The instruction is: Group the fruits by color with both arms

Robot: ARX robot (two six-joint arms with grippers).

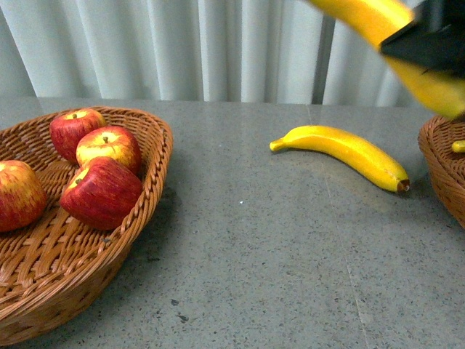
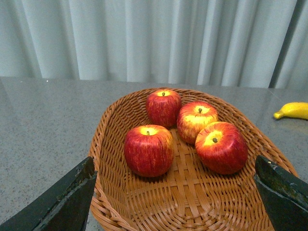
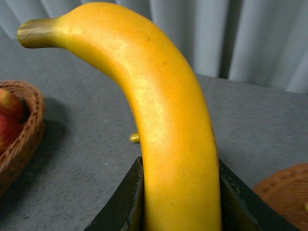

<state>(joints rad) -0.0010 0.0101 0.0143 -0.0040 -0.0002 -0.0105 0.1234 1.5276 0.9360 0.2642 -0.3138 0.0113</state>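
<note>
My right gripper (image 1: 429, 40) is shut on a yellow banana (image 1: 370, 18), held high at the top right above the right basket (image 1: 439, 163); the banana fills the right wrist view (image 3: 173, 125) between my black fingers (image 3: 122, 204). A second banana (image 1: 349, 151) lies on the grey table. Several red-and-yellow apples (image 1: 102, 190) sit in the left wicker basket (image 1: 156, 156). My left gripper (image 2: 178, 195) is open and empty above that basket (image 2: 192, 192), near the apples (image 2: 149, 150).
The grey speckled table (image 1: 254, 254) stretches between the two baskets. A pale pleated curtain (image 1: 196, 43) hangs behind the table. A small yellow tip (image 1: 458, 146) shows inside the right basket.
</note>
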